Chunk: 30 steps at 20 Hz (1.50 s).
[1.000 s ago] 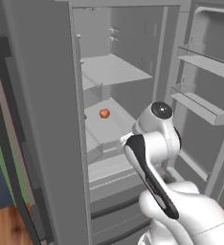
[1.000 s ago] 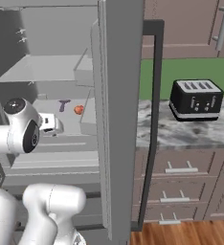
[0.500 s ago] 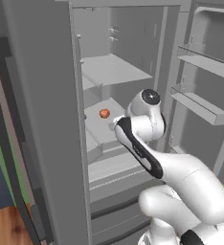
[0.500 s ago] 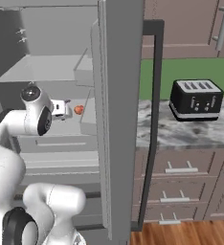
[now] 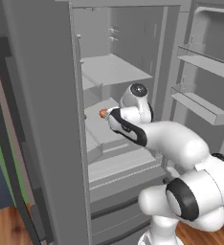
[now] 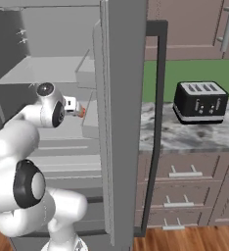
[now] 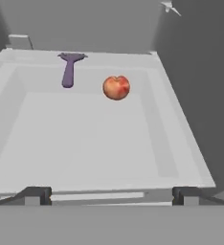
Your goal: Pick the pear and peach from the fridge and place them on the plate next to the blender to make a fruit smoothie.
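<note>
Fridge [image 5: 42, 95] doors stand open; the arm reaches into its middle shelf [image 7: 85, 139]; gripper [image 7: 111, 195] is spread wide and empty, fingertips well apart at the shelf's front edge; peach [image 7: 116, 87] rests on the shelf toward the back, apart from the fingertips; a purple T-shaped object [image 7: 69, 68] lies just beside the peach, nearer the rear wall.

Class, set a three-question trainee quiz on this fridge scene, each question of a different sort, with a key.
1. True or false: the peach rests against the purple T-shaped object.
2. Which appliance stands on the counter beside the fridge? A kettle, B toaster, C mixer.
3. Fill in: the hand is ___, its fingertips wide apart.

Key: 1 false, a gap lies between them on the shelf; 2 B; 3 open.
</note>
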Motion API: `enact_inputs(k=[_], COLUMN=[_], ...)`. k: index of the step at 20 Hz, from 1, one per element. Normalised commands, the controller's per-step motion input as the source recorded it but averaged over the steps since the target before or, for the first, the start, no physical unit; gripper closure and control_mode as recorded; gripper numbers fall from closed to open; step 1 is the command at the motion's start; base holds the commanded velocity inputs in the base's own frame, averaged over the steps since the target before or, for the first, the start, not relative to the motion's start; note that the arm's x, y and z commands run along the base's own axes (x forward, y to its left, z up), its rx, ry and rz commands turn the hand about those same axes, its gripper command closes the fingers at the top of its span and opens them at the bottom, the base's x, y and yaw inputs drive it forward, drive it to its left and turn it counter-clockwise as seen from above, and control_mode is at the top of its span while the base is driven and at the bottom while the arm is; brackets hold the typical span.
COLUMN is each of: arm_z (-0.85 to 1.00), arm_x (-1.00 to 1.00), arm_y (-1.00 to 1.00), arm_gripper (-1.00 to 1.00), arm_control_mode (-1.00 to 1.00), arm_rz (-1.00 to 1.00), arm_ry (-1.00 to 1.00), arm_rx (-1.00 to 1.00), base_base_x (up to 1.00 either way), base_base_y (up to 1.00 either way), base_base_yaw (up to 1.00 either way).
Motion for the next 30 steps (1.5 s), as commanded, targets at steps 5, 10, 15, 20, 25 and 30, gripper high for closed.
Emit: enact_inputs(k=[5, 10, 15, 20, 25, 30], arm_z=[-0.38, -0.27, -0.18, -0.01, -0.08, -0.15], arm_x=[0.27, 0.32, 0.36, 0.42, 0.16, 0.2], arm_y=[-0.01, 0.0, 0.0, 0.0, 0.0, 0.0], arm_gripper=[-1.0, -1.0, -1.0, -1.0, -1.0, -1.0], arm_control_mode=[-1.0, -1.0, -1.0, -1.0, -1.0, -1.0], arm_rz=[-0.19, -0.13, -0.04, 0.0, 0.0, 0.0], arm_ry=[0.0, 0.0, 0.0, 0.0, 0.0, 0.0], arm_rx=[0.0, 0.0, 0.0, 0.0, 0.0, 0.0], base_base_x=[0.0, 0.0, 0.0, 0.0, 0.0, 0.0], base_base_y=[0.0, 0.0, 0.0, 0.0, 0.0, 0.0], base_base_yaw=[0.0, 0.0, 0.0, 0.0, 0.0, 0.0])
